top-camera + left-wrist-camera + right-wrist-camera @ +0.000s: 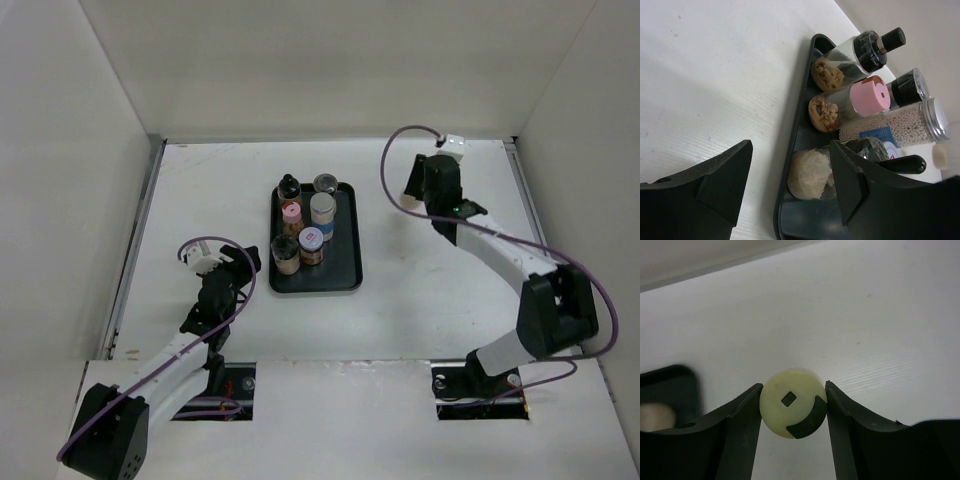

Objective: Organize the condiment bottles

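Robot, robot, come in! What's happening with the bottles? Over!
Left gripper open, empty, beside tray. Right gripper shut on yellow-lidded bottle, off tray. Six bottles on tray. Nothing seen blocking.

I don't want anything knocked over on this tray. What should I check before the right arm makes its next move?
1. Right pincer shut on pale-lidded bottle: ok.
2. Left pincer open, empty, beside the tray: ok.
3. Bare room on tray's right half: ok.
4. Six bottles on tray upright: ok.
5. Held bottle lifted off the table: ok.
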